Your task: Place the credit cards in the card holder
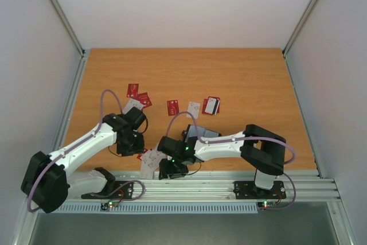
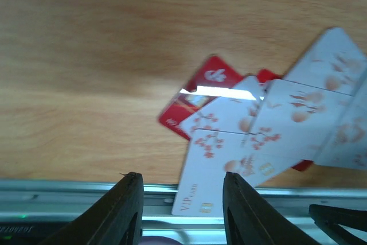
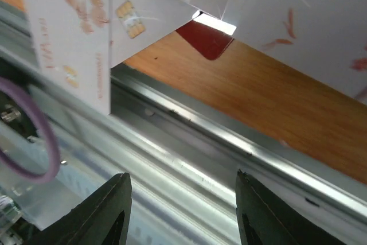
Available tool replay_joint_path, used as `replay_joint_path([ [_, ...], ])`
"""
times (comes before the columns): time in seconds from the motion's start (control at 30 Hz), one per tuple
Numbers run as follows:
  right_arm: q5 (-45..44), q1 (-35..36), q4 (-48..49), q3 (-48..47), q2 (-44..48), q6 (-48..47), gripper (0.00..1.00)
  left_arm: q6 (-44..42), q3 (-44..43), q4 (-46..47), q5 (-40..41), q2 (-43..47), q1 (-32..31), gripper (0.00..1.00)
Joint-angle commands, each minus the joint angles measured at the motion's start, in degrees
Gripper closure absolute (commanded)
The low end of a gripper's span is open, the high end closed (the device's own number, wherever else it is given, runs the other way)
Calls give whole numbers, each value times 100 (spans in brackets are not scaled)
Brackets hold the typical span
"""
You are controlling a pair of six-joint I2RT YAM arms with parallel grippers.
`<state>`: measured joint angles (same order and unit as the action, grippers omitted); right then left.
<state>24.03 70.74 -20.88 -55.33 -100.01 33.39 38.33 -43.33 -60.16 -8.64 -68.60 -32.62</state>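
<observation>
Cards [image 2: 229,164] overhanging the rail [image 3: 189,164] may fall if the left gripper [image 2: 182,187] or right gripper [image 3: 182,179], both spread and empty, nudges them.

Red and white credit cards [image 1: 172,107] lie scattered — some overlapping at the near edge — around the card holder [image 1: 206,133].

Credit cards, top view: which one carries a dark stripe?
The rightmost card of the far row, which is pale with a dark band along one edge; the others show only red faces or white faces with red marks.
</observation>
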Motion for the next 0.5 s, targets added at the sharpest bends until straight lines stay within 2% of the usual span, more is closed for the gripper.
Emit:
replay_joint_path([
  [0.0,-145,152,365,-200,-426,128,49,990,257,-236,751,420,-42,61],
  [0.13,-292,176,1189,65,-605,555,49,1299,622,38,748,619,-43,66],
  [0.37,-589,230,2750,638,-750,1082,47,926,969,948,138,736,-49,69],
  [0.47,-705,242,3049,641,-823,1213,47,966,1155,1280,-179,541,-51,69],
])
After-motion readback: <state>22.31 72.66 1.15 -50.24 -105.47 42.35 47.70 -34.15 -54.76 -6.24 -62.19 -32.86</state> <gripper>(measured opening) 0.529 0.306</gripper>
